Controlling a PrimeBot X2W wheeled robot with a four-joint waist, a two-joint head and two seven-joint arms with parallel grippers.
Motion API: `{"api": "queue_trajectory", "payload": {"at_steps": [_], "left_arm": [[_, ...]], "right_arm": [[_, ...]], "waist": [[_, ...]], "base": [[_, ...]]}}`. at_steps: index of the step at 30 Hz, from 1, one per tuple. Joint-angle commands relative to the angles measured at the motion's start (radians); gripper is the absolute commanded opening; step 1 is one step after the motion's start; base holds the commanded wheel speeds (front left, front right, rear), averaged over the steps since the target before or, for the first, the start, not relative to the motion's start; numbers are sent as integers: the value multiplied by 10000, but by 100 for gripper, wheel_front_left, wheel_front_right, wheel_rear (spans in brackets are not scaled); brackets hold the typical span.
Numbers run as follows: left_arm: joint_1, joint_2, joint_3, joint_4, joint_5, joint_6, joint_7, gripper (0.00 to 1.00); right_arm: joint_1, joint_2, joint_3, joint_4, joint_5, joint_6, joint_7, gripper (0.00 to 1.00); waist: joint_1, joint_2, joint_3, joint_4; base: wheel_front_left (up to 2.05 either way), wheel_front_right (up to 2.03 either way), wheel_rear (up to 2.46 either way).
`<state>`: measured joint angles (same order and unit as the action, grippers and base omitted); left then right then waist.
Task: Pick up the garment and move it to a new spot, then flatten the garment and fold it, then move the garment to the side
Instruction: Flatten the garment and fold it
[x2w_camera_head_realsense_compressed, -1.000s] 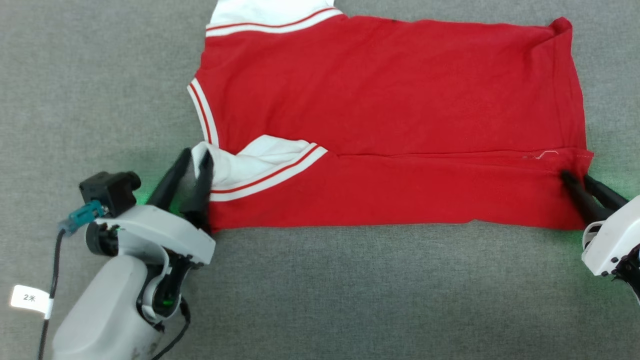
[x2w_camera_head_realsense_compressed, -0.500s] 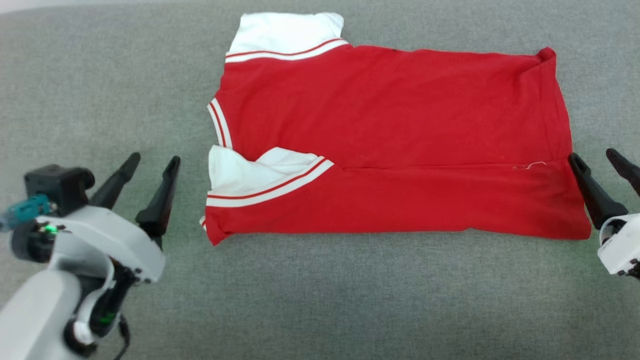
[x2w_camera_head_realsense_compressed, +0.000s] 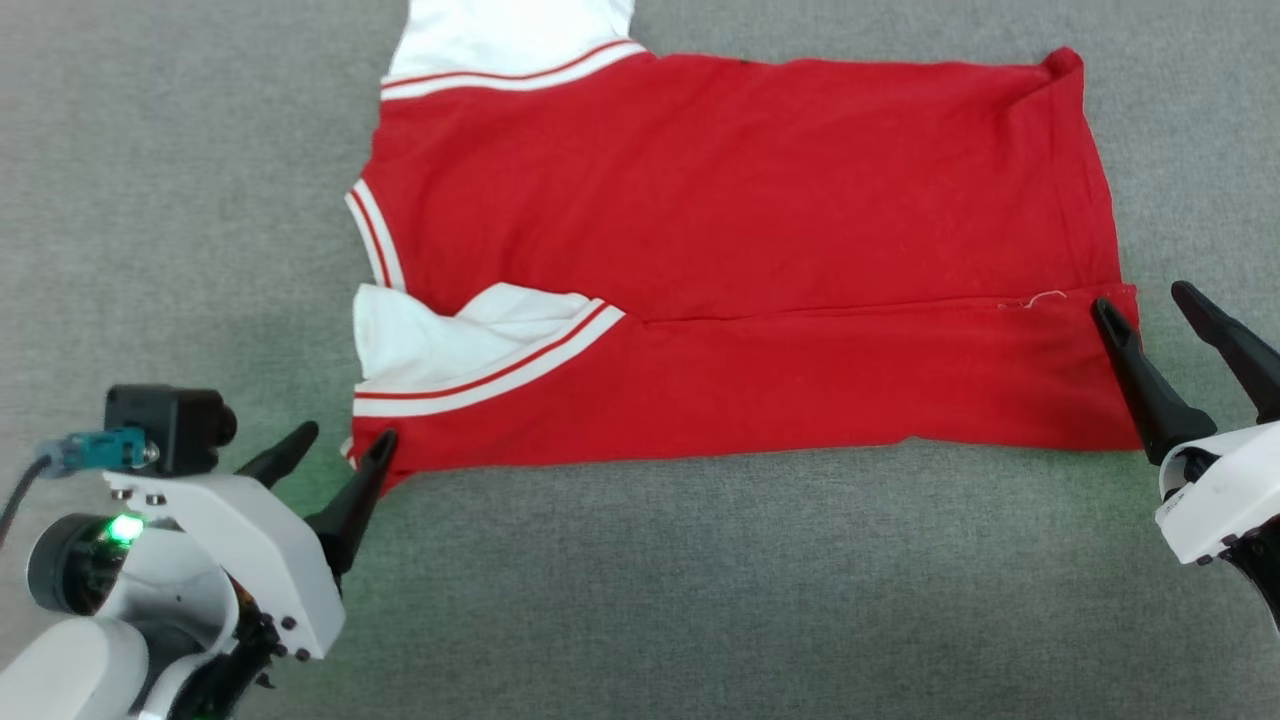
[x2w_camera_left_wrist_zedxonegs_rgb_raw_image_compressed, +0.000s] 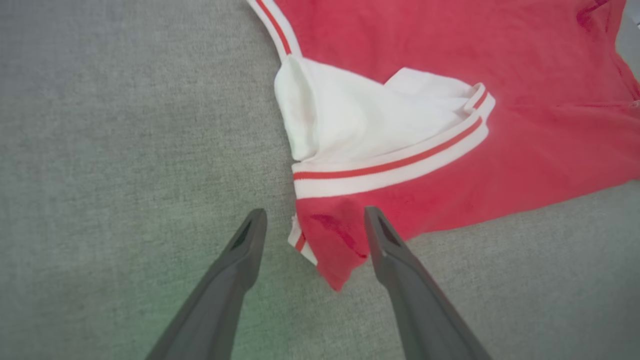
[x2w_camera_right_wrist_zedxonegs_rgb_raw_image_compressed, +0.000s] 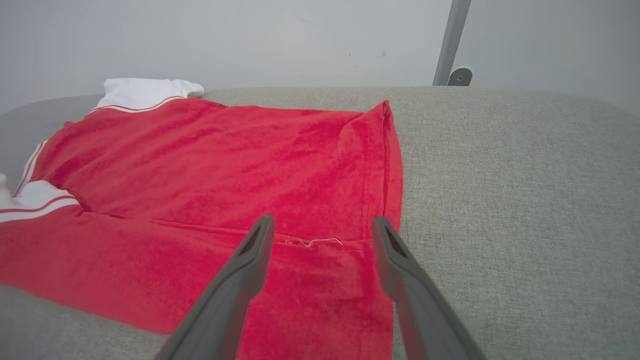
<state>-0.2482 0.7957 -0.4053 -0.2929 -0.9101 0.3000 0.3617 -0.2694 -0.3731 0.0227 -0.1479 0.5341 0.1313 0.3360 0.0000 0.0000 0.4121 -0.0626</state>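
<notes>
Head view, with both wrist views. The garment (x2w_camera_head_realsense_compressed: 740, 250) lies flat on the grey fabric-covered counter (x2w_camera_head_realsense_compressed: 700, 580), neck end toward the robot's left and hem toward its right. Its near long edge is turned over onto the body, forming a red band along the front. One white sleeve (x2w_camera_head_realsense_compressed: 440, 345), bordered by red-and-white striped trim, is tucked in at the left end of that band; the other sleeve (x2w_camera_head_realsense_compressed: 510, 35) projects at the far left corner. A loose white thread (x2w_camera_head_realsense_compressed: 1030, 298) sits on the fold line near the hem.

The left claw (x2w_camera_head_realsense_compressed: 348, 433) is spread and holds nothing. In its wrist view the near-left corner of the garment lies between the two fingers; contact with the cloth cannot be judged.

The right claw (x2w_camera_head_realsense_compressed: 1141, 298) is likewise spread and empty, and straddles the near hem corner, with one finger over red cloth and the other over bare counter.

Behind the counter, in the right wrist view: a pale wall and a grey post (x2w_camera_right_wrist_zedxonegs_rgb_raw_image_compressed: 450, 42).
</notes>
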Motion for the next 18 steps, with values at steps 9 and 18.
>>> {"api": "queue_trajectory", "payload": {"at_steps": [9,18], "left_arm": [[-298,-366,-156,459,-408,-281,179,100],[-316,-755,-446,1098,-580,-649,108,0]], "right_arm": [[-144,110,-43,-352,-215,-11,131,100],[60,51,-328,-505,-235,-11,352,100]], "waist": [[0,0,603,-321],[0,0,622,-427]], "base": [[0,0,0],[0,0,0]]}}
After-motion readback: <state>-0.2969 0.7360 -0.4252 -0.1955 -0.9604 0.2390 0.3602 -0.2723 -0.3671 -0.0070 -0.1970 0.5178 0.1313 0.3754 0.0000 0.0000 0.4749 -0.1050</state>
